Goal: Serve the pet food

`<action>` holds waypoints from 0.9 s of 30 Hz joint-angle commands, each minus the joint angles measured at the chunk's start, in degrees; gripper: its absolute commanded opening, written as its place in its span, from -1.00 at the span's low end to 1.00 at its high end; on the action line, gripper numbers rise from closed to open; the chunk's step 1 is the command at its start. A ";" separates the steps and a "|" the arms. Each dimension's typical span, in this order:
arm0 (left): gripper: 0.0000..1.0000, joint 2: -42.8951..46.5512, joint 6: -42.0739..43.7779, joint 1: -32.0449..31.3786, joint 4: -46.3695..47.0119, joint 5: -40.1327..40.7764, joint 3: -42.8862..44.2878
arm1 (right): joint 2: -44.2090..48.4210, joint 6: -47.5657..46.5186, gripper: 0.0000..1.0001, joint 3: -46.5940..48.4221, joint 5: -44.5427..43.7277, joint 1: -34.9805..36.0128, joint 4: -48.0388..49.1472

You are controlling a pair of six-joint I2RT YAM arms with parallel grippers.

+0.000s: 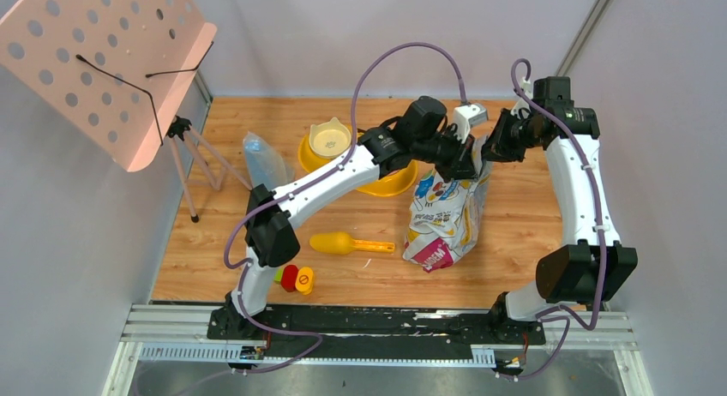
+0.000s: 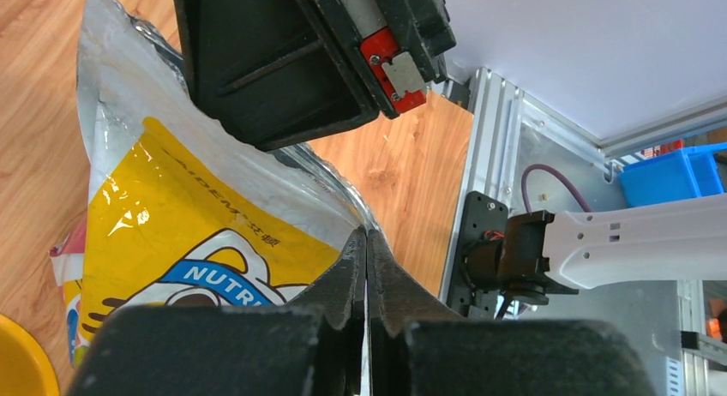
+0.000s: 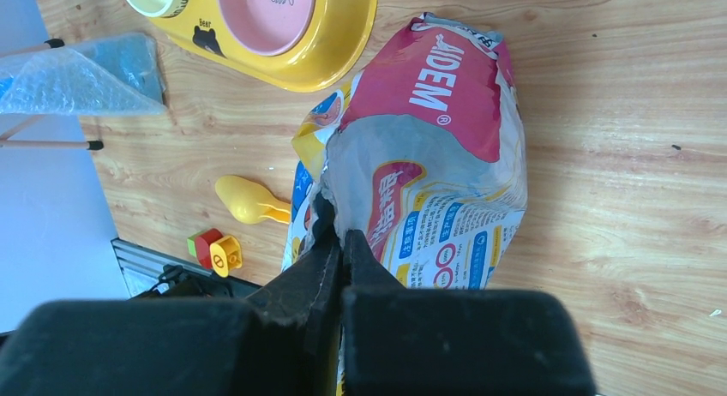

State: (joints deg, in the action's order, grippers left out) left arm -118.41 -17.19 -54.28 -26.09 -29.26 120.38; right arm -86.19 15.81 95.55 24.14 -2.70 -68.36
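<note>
Top view: a white printed foil bag [image 1: 441, 220] stands upright on the wooden table [image 1: 531, 242]. The left gripper [image 1: 465, 163] and right gripper [image 1: 490, 149] meet at its top edge. A yellow scoop [image 1: 339, 242] lies unused on the table left of the bag. A yellow pet bowl [image 1: 390, 188] sits behind the bag.

Left wrist view: the fingers [image 2: 343, 272] are pressed together, pinching the bag's silver rim.

Right wrist view: the fingers [image 3: 313, 272] are likewise clamped on the bag's rim. The bowl's pink dish [image 3: 266, 6] looks empty. No pet food shows anywhere; it is presumably inside the bag. Serving has barely begun: opening, scooping and filling remain.
</note>
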 commanded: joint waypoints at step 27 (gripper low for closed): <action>-1.00 15.01 7.19 9.49 0.55 32.40 -5.87 | -8.19 -25.22 -1.00 21.57 -4.27 -4.25 -19.70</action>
State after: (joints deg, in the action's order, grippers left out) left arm -108.18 -14.20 -47.53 -29.78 -4.05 115.59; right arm -92.53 -6.59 109.80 24.47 -5.21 -86.65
